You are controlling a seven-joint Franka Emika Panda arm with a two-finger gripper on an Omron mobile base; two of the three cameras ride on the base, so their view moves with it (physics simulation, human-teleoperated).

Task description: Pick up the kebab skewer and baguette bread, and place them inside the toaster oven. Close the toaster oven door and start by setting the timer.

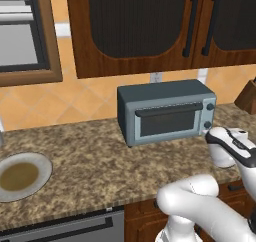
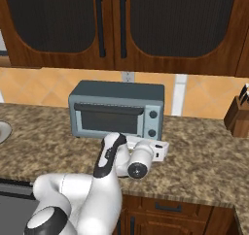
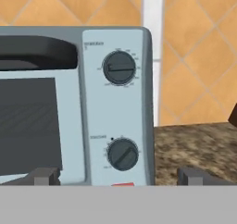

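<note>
Two dark fingertips (image 3: 46, 176) are seen at the bottom of the hand view, set wide apart with nothing held between them; the gripper (image 3: 118, 177) is thus fully spread and empty. Directly ahead of it, the control panel of the toaster oven (image 3: 115, 102) is presented at close range. An upper knob (image 3: 120, 67) and a lower knob (image 3: 122, 154) are mounted one above the other on the panel, and the lower knob is framed between the fingertips. To the left of the panel, the toaster oven door (image 3: 32, 121) is shown closed, with its dark bar handle (image 3: 37, 54) along the top edge and the dark glass below.

From the left base view, the toaster oven (image 1: 165, 111) is located on the speckled granite counter (image 1: 90, 161), against the tiled wall and beneath the wooden cabinets (image 1: 135, 26). The white hand of the arm is positioned just in front of the oven's right edge. A grey plate (image 1: 42, 173) is placed well apart, at the counter's left end. A knife block (image 2: 238, 115) is found at the far right in the right base view.
</note>
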